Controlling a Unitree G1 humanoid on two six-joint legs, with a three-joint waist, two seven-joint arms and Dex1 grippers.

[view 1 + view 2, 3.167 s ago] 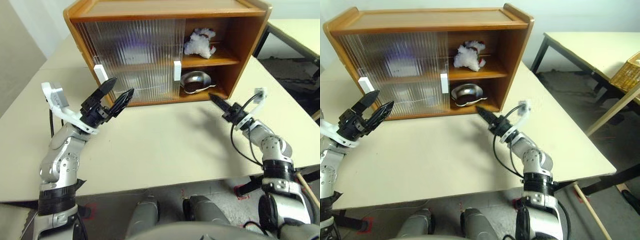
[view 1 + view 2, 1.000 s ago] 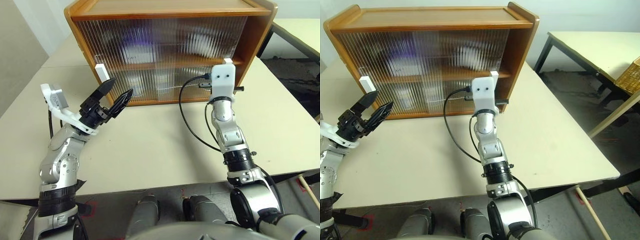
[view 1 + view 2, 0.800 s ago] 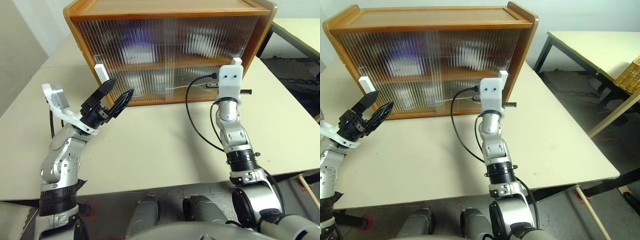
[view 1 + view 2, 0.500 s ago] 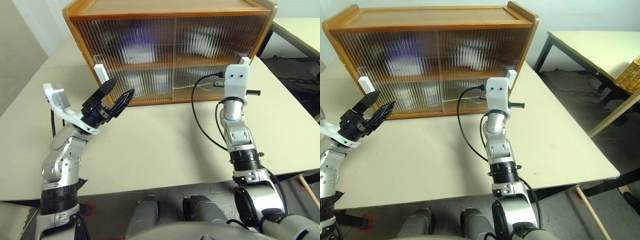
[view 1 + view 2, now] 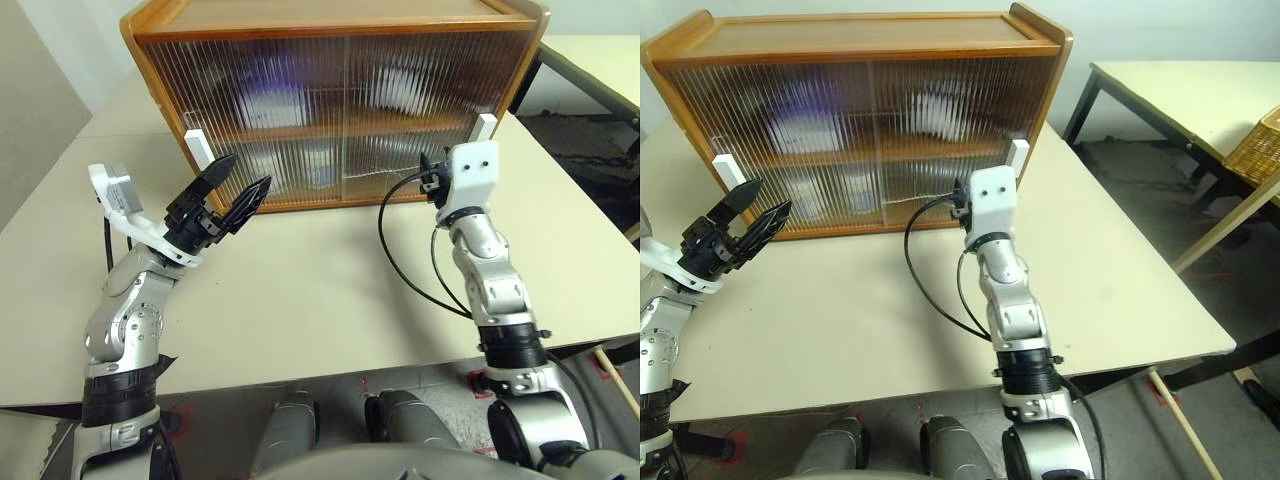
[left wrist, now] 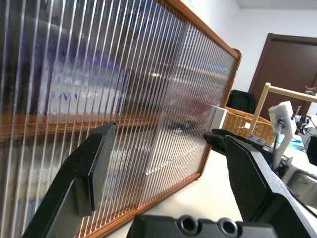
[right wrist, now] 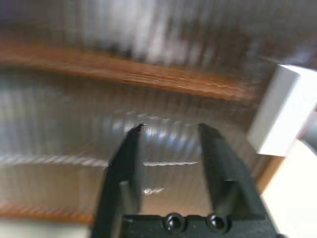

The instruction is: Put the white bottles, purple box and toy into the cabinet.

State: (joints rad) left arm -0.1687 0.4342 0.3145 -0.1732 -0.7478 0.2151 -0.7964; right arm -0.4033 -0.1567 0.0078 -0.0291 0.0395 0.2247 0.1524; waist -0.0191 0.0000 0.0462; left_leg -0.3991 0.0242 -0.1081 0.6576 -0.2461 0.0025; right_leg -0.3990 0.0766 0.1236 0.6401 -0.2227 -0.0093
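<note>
since a second ago the right gripper (image 7: 168, 130) is letting go of the right door's white block handle (image 5: 484, 128) and backing off from it, and that ribbed door is now sitting fully across, so the cabinet (image 5: 330, 22) is standing closed. its two black fingers are parting, with nothing between them, just in front of the ribbed pane near the handle.

the left gripper (image 5: 236, 187) is hovering above the table (image 5: 320, 290) near the left door's handle (image 5: 196, 150), its tapered black fingers spread wide and empty.

the cabinet is showing an orange-brown wooden frame with rounded corners and two translucent, finely ridged doors. behind the ridges, soft blurred shapes are showing: a pale purple patch, likely the box (image 5: 272, 100), on the upper shelf at the left, and a white blur, perhaps the toy (image 5: 405, 85), at the upper right. smaller pale shapes are sitting on the lower level, too smeared to name; the bottles cannot be made out for sure.

the table is smooth, matte and cream.
</note>
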